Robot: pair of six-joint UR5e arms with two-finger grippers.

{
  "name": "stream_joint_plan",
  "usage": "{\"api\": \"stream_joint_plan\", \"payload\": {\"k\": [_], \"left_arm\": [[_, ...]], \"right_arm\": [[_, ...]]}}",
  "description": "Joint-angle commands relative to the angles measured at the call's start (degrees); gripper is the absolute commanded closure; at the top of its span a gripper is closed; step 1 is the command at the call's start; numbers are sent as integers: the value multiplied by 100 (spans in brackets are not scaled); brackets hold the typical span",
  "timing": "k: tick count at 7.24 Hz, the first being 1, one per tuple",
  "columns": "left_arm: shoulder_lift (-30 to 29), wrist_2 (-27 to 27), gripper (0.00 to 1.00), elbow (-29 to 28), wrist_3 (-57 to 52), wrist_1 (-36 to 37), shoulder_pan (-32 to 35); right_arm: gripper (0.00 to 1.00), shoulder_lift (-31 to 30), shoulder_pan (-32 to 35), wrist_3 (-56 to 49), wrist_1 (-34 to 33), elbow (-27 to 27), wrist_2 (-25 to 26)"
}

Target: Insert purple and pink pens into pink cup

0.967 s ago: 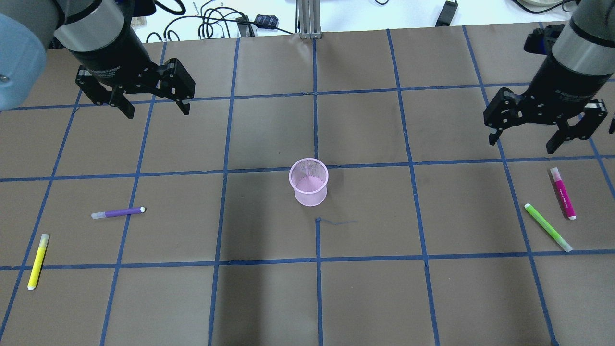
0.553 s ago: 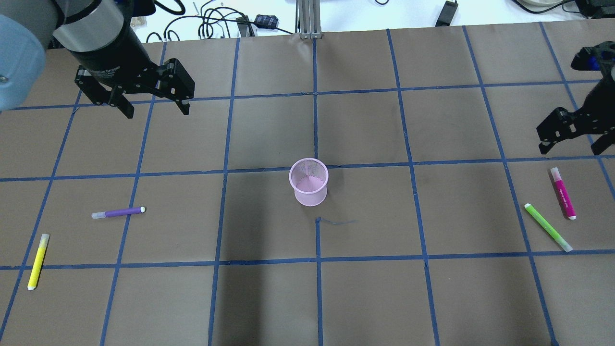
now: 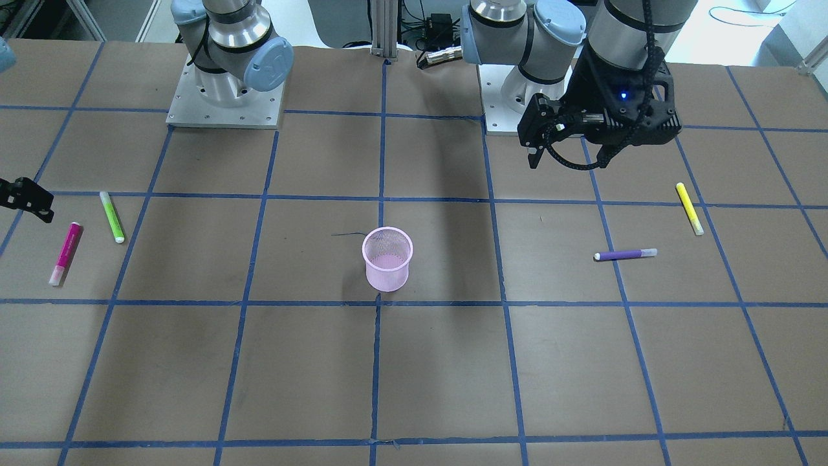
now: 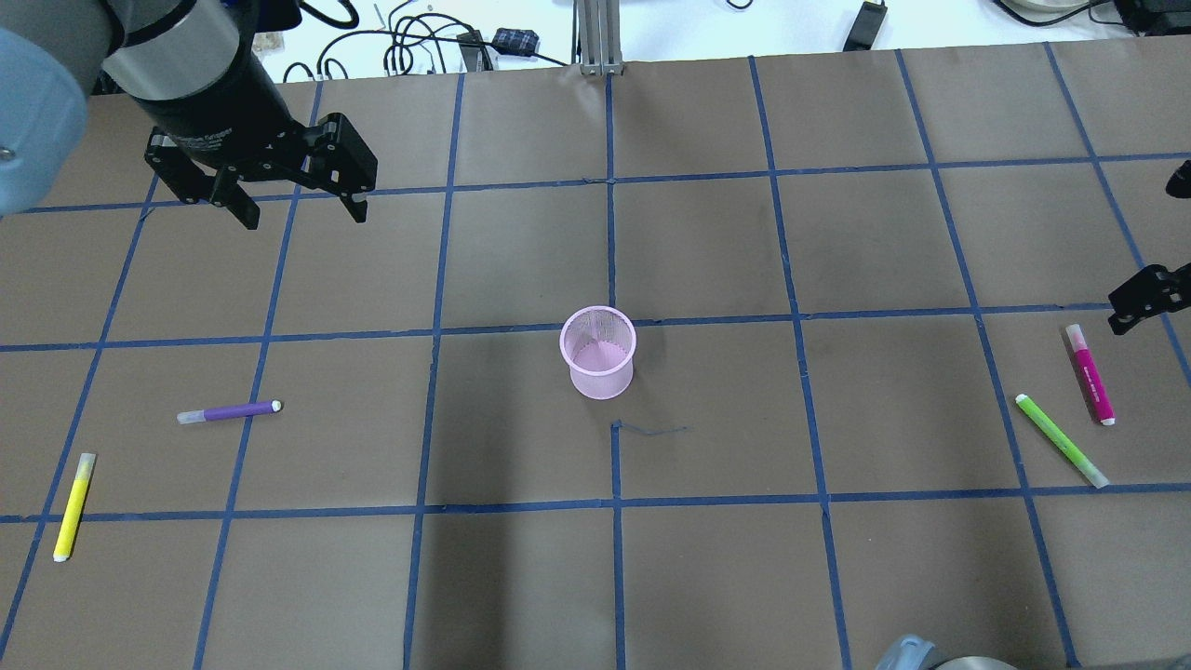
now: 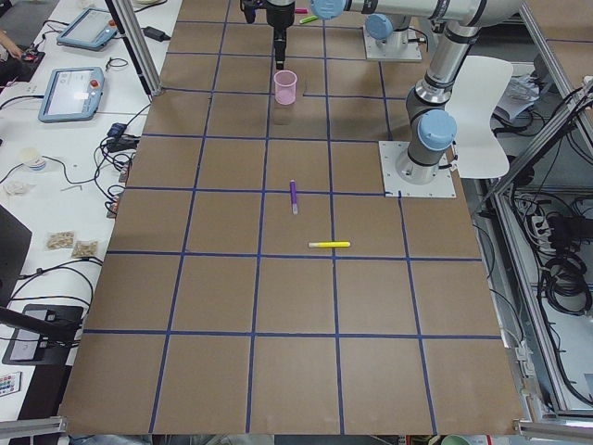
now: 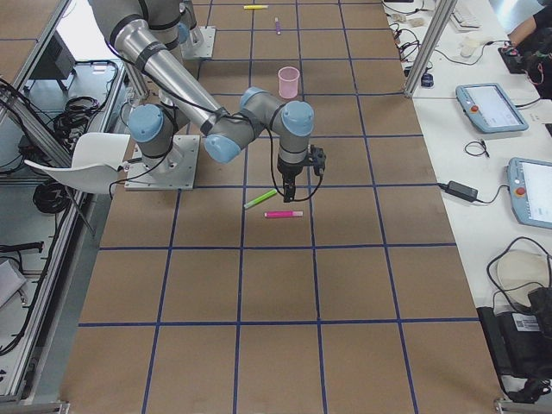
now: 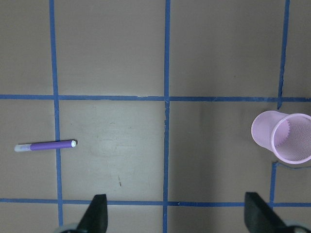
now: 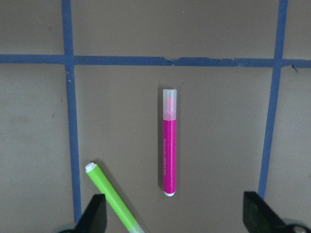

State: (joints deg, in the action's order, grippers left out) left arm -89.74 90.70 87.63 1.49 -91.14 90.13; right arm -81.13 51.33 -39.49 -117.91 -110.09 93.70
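Hanging at upper left of overhead view, left gripper (image 4: 302, 212) has fingers spread wide. Slim purple marker pen (image 4: 228, 411) lies mid-left on brown blue-gridded table (image 4: 707, 242). Pink mesh cup (image 4: 597, 354) stands upright at centre. Magenta-pink marker pen (image 4: 1089, 374) lies far right, near lime-green pen (image 4: 1061, 440). Right gripper (image 8: 177, 218) hovers over pink one, fingers wide apart.

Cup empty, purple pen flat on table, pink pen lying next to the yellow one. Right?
No: the pink pen lies next to the green pen, not the yellow pen, as the right wrist view shows. The pink cup is empty and the purple pen lies flat.
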Motion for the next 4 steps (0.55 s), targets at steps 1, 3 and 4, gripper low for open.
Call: {"api": "stream_joint_plan", "payload": {"k": [1,3,4], "left_arm": [[1,0,0,-9,0,9,-4],[1,0,0,-9,0,0,5],[1,0,0,-9,0,0,-4]], "right_arm": [[0,447,-53,543,-206,-64,8],[2,651,-61,635,-293,-196,226],[4,816,-61,687,-468,-231,454]]}}
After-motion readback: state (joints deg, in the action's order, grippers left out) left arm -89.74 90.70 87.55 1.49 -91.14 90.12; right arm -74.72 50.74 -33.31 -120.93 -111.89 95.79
